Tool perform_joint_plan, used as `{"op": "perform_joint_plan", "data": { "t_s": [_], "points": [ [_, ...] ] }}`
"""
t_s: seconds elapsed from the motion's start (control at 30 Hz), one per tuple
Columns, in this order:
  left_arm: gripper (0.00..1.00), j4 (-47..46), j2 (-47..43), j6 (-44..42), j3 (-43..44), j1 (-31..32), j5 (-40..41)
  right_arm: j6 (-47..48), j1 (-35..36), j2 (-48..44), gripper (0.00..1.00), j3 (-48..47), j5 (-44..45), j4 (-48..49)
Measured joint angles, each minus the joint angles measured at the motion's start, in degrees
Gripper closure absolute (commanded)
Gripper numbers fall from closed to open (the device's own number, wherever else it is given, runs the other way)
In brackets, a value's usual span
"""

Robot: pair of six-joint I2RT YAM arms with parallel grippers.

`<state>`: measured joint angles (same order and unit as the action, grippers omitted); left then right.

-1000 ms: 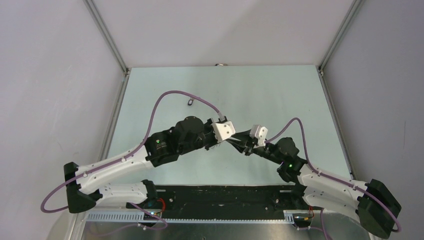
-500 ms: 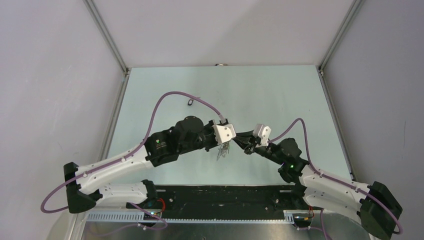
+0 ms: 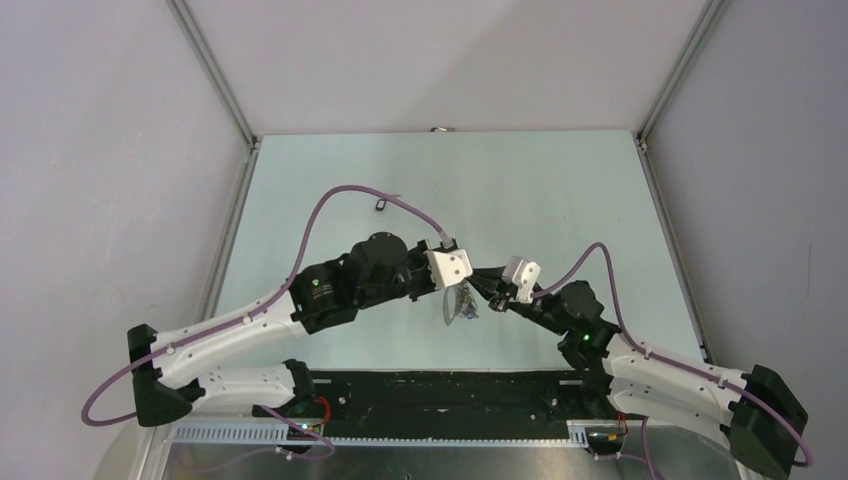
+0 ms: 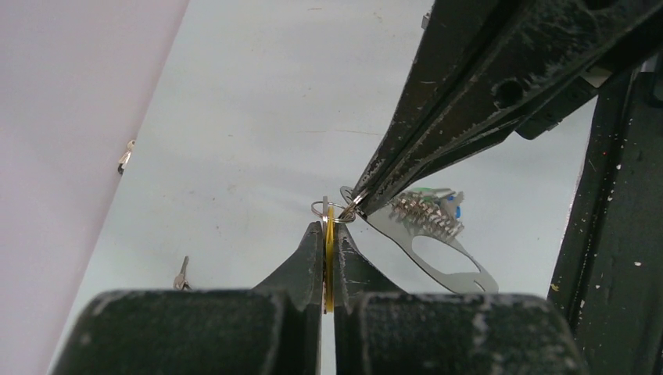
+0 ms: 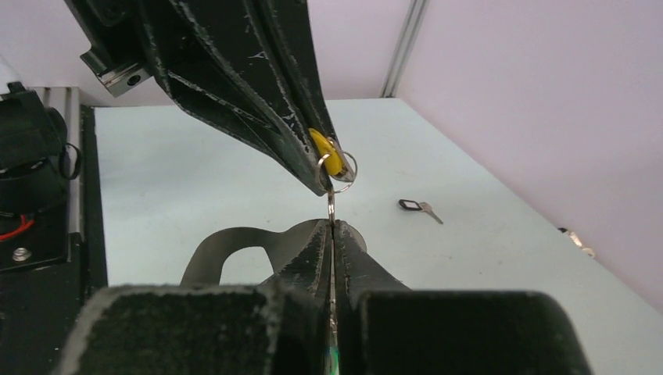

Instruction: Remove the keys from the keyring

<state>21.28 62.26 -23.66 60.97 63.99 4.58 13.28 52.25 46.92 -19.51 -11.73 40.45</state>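
Clamping hard: left gripper (image 4: 328,227) pinches the yellow tag (image 4: 329,266), right gripper (image 5: 331,227) is closed on a small ring (image 5: 331,203), keyring (image 5: 205,254) hanging below.

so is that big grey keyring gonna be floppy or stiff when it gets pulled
Probably stiff: the keyring looks like a flat metal plate keeping its shape while the right gripper seems to pinch only its narrow end. Held that thinly, it could pivot or slip when the left gripper tugs the yellow tag. The bunched keys would likely swing.
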Motion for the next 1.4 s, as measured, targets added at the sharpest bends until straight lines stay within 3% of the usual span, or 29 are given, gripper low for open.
{"op": "perform_joint_plan", "data": {
  "t_s": [0.23,0.3,0.4,0.6,1.0,1.2,1.4],
  "points": [
    [1.0,0.8,0.7,-0.9,-0.1,0.0,0.2,5.6,2.7,1.3,0.99,-0.8,3.4,-2.2],
    [1.0,1.5,0.9,-1.0,-0.1,0.0,0.4,6.5,3.0,2.6,0.87,-1.9,4.5,-3.5],
    [1.0,1.9,1.3,-1.1,-0.1,0.0,1.2,6.8,3.1,4.0,0.59,-3.4,6.7,-5.2],
    [1.0,4.5,3.8,0.3,1.7,0.2,3.3,4.1,0.4,3.5,0.39,-4.5,7.8,-7.0],
    [1.0,28.7,14.3,17.1,24.9,0.5,11.5,-3.7,-4.0,-5.9,0.34,-4.6,-0.5,-15.8],
    [1.0,42.2,22.2,25.8,35.9,0.5,10.3,-6.2,-4.0,-8.9,0.33,-4.6,-3.3,-17.4],
    [1.0,49.7,26.8,32.0,40.0,-0.9,5.1,-7.7,-2.5,-11.0,0.29,-4.6,-4.5,-18.4]
  ]
}}
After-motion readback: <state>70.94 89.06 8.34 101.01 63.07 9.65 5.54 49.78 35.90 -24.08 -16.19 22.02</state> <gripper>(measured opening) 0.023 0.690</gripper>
